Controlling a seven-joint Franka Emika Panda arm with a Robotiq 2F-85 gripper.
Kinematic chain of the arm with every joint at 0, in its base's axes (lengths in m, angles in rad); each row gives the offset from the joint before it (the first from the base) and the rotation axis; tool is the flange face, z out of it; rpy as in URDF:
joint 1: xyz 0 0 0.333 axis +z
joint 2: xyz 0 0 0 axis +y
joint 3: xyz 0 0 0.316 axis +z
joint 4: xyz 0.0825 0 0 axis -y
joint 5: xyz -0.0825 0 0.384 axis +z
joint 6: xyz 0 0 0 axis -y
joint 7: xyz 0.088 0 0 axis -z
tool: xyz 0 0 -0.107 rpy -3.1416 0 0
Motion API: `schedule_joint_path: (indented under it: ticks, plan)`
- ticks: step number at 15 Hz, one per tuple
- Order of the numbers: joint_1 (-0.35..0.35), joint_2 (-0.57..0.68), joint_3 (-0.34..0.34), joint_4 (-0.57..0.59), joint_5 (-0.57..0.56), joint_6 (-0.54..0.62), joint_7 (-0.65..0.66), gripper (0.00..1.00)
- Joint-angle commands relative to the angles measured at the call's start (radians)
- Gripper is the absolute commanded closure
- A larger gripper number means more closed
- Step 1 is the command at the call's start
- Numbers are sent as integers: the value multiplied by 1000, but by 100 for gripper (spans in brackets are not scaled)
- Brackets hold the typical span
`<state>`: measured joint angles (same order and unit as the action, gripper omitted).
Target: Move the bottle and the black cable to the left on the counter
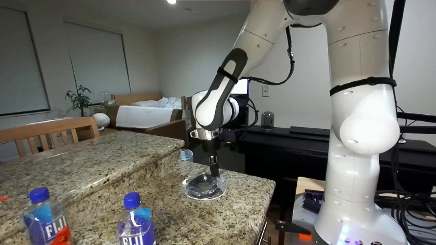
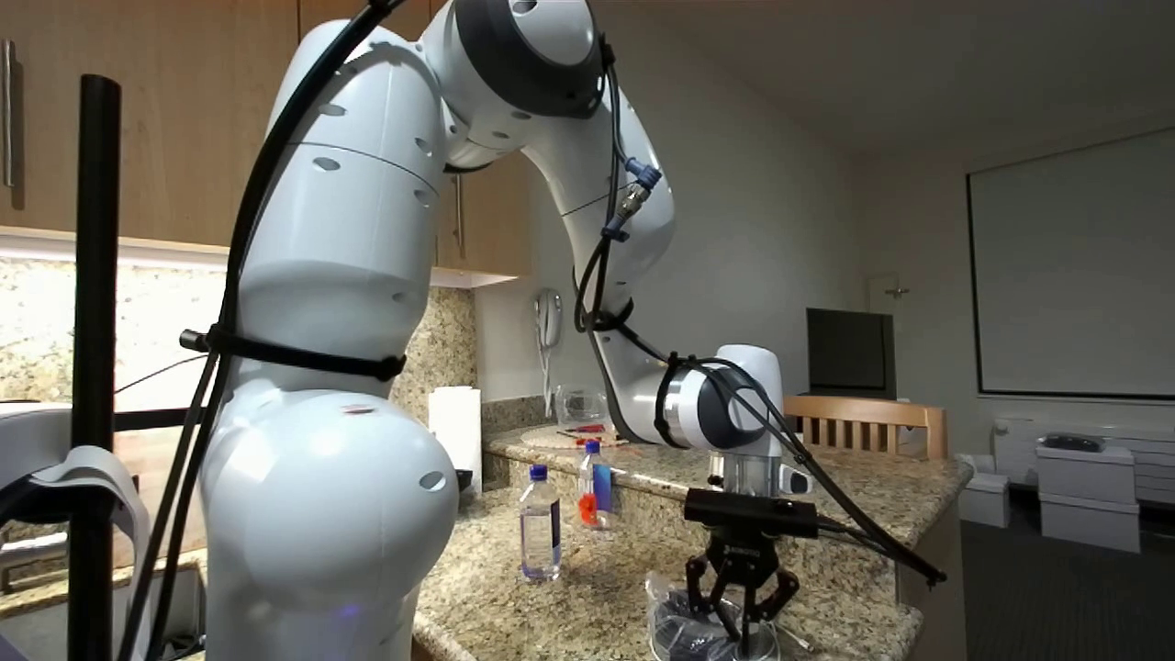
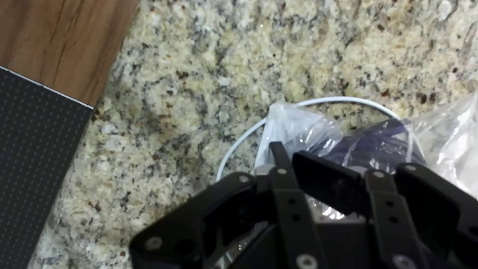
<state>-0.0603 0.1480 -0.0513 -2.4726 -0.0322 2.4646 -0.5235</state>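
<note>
The black cable (image 1: 201,186) is a dark coil inside clear plastic, resting on the speckled counter (image 1: 177,217) close to its end. My gripper (image 1: 214,175) reaches down to the coil's rim. In the wrist view the fingertips of my gripper (image 3: 288,149) almost meet, one finger slanted inward, with the crinkled plastic bag (image 3: 298,125) at the tips. The jaws look shut on that bag; whether cable loops lie between them is hidden. Two alike blue-capped bottles stand on the counter: one bottle (image 2: 540,528) in front, another bottle (image 2: 592,491) by the raised ledge, both apart from the gripper.
A thin white cord (image 3: 343,99) loops around the bagged coil. Beside the lower counter rises a granite ledge (image 1: 119,149). The counter's edge drops to a wooden floor (image 3: 74,41) and dark mat (image 3: 30,149). A paper towel roll (image 2: 454,431) stands farther back.
</note>
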Motion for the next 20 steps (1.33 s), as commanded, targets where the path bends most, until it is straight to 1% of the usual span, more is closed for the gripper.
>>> schedule_joint_path:
  ticks: [1, 3, 4, 5, 7, 8, 10, 12, 14, 16, 17, 18, 19, 20]
  plan:
    - [9, -69, 23, -17, -24, -31, 66, 91]
    - [15, -87, 28, -18, -31, -35, 88, 91]
    - [17, -89, 28, -15, -24, -36, 99, 94]
    - [18, -88, 30, -14, -14, -33, 106, 68]
    - [17, -83, 27, -13, -8, -16, 140, 66]
    - [16, -81, 25, -15, -12, -7, 165, 61]
    - [17, -74, 23, -19, -11, 19, 208, 49]
    - [17, -66, 27, -18, 3, 31, 207, 36]
    - [13, -61, 31, -21, 42, 54, 180, 23]
    - [12, -35, 34, -7, 67, 79, 173, 10]
    - [14, -18, 36, 6, 61, 72, 175, 4]
    - [21, 1, 33, 25, 13, 27, 198, 1]
    - [13, -33, 34, 5, 34, 40, 182, 0]
    - [13, -24, 35, 8, 32, 40, 183, 9]
